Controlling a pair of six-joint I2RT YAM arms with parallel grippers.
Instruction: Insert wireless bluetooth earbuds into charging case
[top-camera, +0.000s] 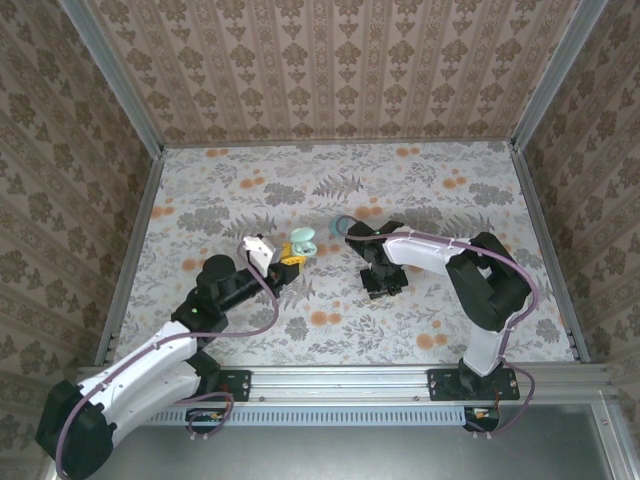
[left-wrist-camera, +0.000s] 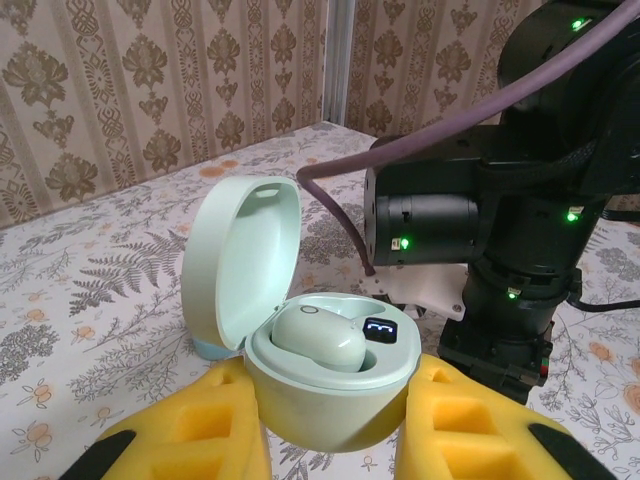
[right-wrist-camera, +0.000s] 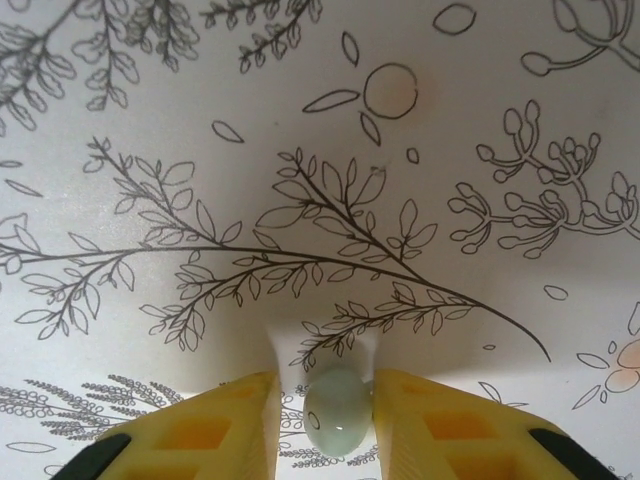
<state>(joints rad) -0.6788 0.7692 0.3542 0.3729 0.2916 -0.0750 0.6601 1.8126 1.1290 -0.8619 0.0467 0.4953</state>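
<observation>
My left gripper (left-wrist-camera: 335, 425) is shut on the charging case (left-wrist-camera: 330, 385), its yellow fingers (left-wrist-camera: 190, 440) pressing both sides of the mint-green base. The lid (left-wrist-camera: 240, 260) stands open to the left. One pale mint earbud (left-wrist-camera: 318, 338) sits in its well beside a small lit display (left-wrist-camera: 380, 331). In the top view the case (top-camera: 302, 243) is held left of centre by that gripper (top-camera: 292, 258). My right gripper (top-camera: 385, 285) points down at the table. A second earbud (right-wrist-camera: 338, 415) lies between its narrowly open fingers, touching the right finger (right-wrist-camera: 420, 430), with a gap to the left finger (right-wrist-camera: 225, 430).
The flower-patterned tablecloth (top-camera: 400, 190) is fenced by patterned walls and metal rails (top-camera: 135, 250). The right arm's black wrist (left-wrist-camera: 470, 220) and purple cable (left-wrist-camera: 400, 160) stand just behind the case. Bare cloth lies toward the far side.
</observation>
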